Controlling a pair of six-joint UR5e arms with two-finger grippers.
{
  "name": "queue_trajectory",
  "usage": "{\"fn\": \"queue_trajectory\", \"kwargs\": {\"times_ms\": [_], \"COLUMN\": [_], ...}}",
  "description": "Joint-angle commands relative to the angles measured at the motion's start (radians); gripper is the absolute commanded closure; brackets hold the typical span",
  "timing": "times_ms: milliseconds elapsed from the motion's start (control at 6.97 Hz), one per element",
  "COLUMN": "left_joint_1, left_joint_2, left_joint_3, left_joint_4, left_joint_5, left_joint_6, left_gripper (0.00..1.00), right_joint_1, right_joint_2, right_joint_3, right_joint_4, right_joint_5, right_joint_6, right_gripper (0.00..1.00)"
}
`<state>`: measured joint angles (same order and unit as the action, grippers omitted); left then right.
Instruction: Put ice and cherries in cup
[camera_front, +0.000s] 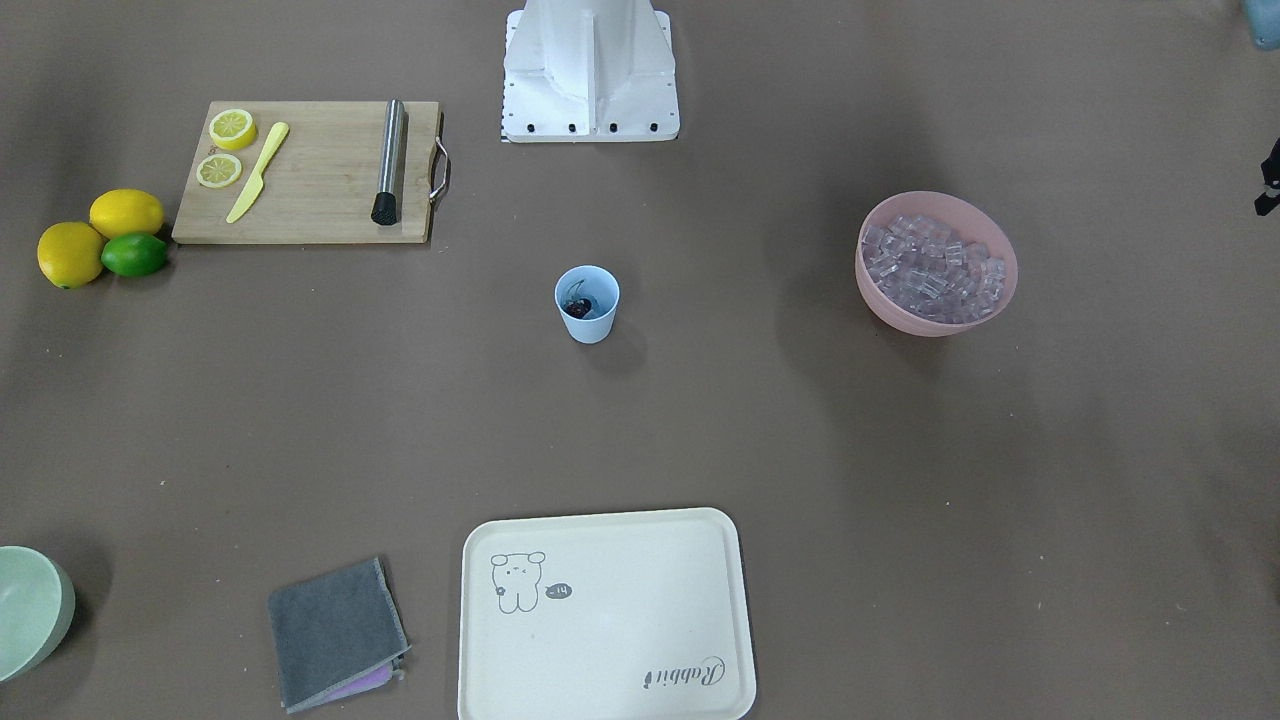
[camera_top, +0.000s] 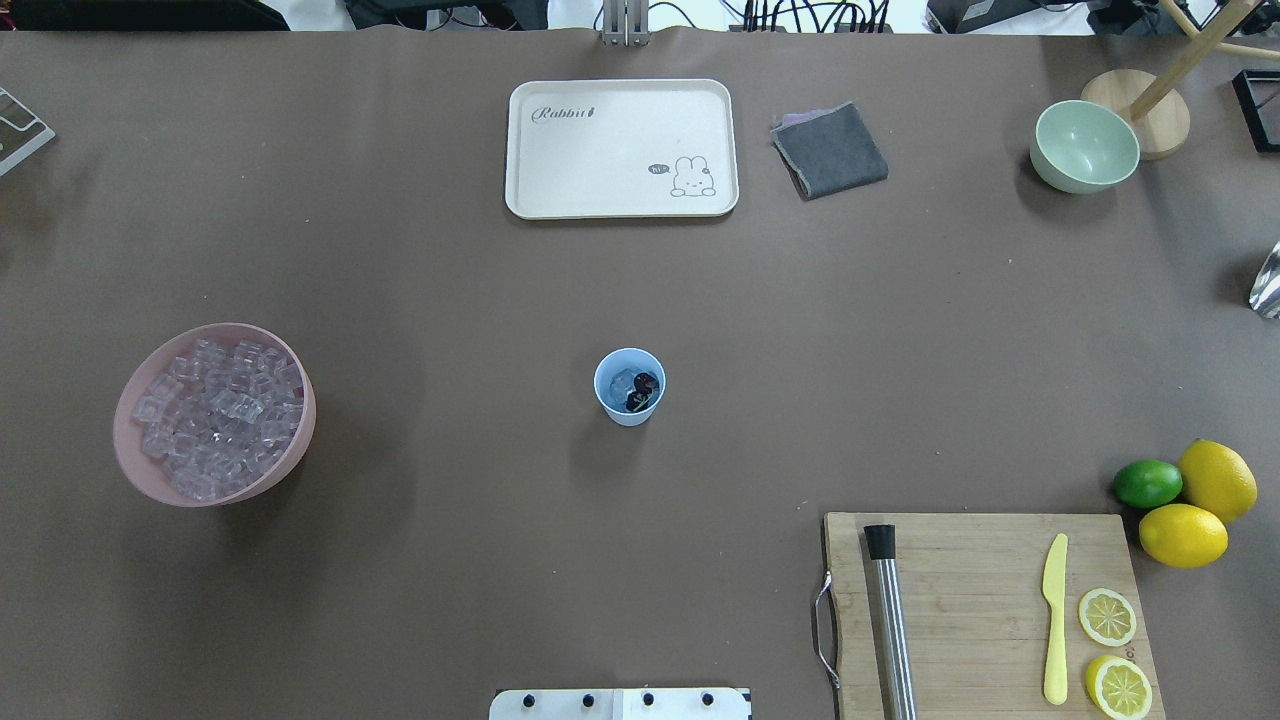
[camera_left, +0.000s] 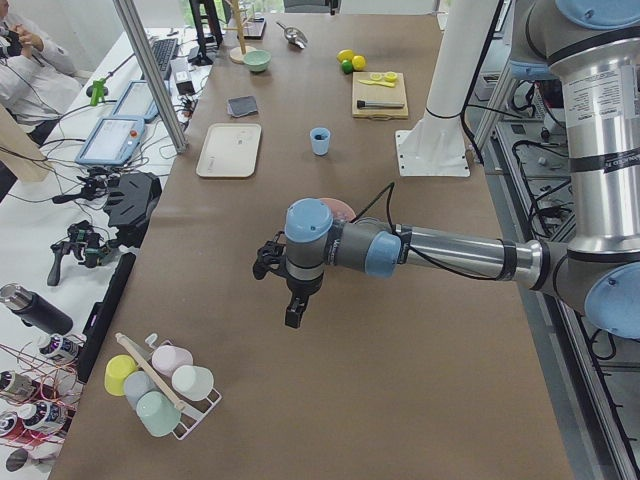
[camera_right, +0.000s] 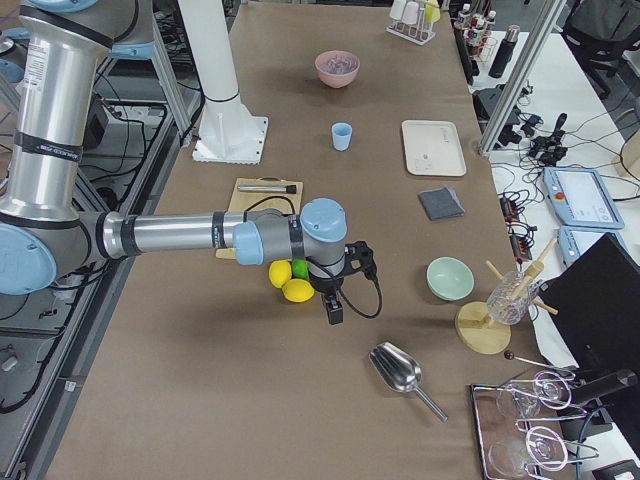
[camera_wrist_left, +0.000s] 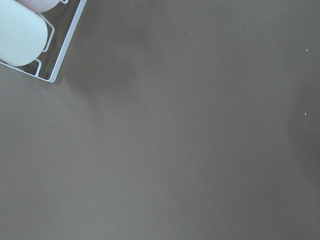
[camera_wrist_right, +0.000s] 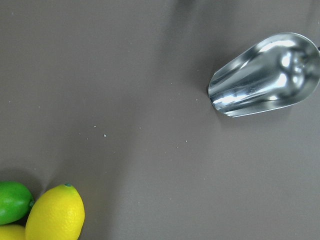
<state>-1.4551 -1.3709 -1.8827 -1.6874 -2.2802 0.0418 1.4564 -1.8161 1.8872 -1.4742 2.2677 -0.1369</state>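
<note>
Cup (camera_top: 629, 386) upright at table (camera_top: 420, 280) centre, within reach of both arms; cherries (camera_top: 642, 392) inside, apparent ice (camera_top: 621, 381) cube beside them; task judged near done; spare ice heaped in pink bowl (camera_top: 296, 462); left gripper (camera_left: 293, 310) and right gripper (camera_right: 333, 308) hang over opposite table ends, well apart from cup; both are spread open.

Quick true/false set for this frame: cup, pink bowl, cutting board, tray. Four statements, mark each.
1. The cherries are inside the cup. True.
2. The pink bowl holds lemons. False: it holds ice.
3. The yellow knife lies on the cutting board. True.
4. The cup stands on the tray. False: it stands on the table, apart from the tray.
</note>
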Motion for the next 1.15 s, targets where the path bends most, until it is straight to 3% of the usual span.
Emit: {"fn": "queue_trajectory", "kwargs": {"times_ms": [0,1004], "left_joint_1": [-0.001,0.001], "left_joint_2": [0.003,0.001], "left_joint_3": [0.001,0.004], "left_joint_4": [-0.002,-0.002], "left_joint_5": [-0.007,0.001], "left_joint_6": [-0.003,-0.008], "left_gripper": [0.03,0.03], "right_joint_1": [0.002,0.002], "right_joint_2": [0.001,-0.011], "right_joint_3": [-0.006,-0.007], "right_joint_4": [0.0,0.0], "right_joint_5": [0.001,0.003], "right_joint_6": [0.002,0.002], "right_gripper": [0.0,0.0]}}
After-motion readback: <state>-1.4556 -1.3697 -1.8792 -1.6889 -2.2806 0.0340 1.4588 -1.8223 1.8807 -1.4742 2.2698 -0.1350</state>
